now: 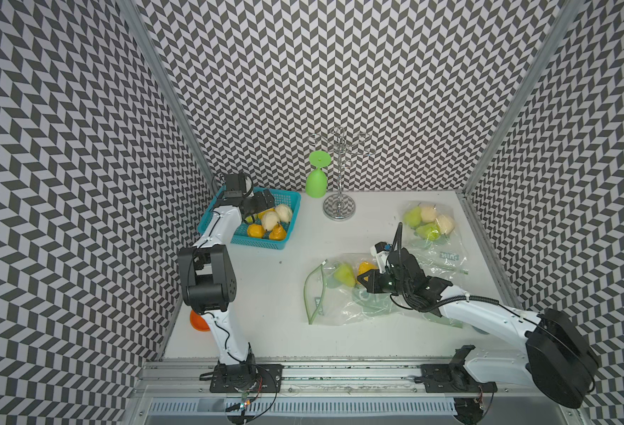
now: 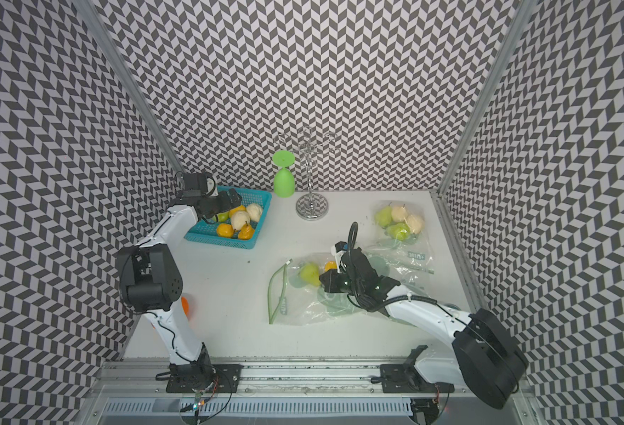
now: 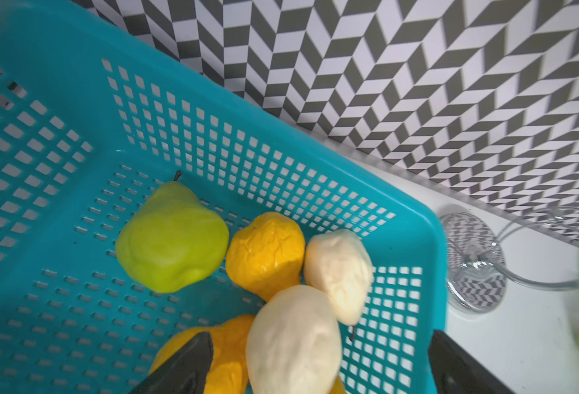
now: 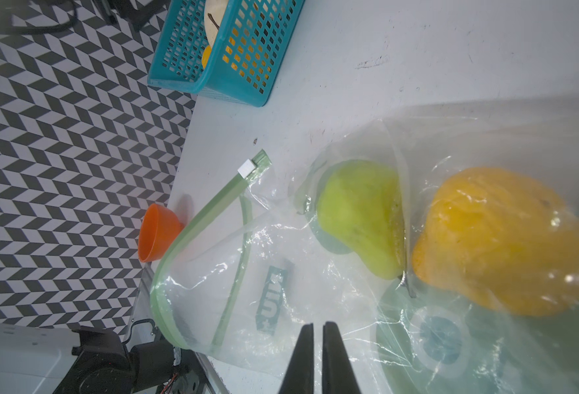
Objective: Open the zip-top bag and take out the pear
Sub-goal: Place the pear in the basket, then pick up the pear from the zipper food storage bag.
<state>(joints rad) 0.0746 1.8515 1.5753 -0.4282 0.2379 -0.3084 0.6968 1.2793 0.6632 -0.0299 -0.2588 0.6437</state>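
The left claw is hanging over the blue basket with its fingers spread wide, gripping nothing. The right claw is hovering over the open bag in the middle of the table. Its fingers are sitting almost together with only a slit between them, and I cannot tell whether a fold of plastic is caught there. Two pears are lying inside this bag, a green pear and a yellow pear, side by side just beyond the fingertips. The bag's zip strip is gaping. A second bag, further right, is holding four pears: two green, two cream. Six pears are sitting in the basket: one green, three yellow-orange, two cream.
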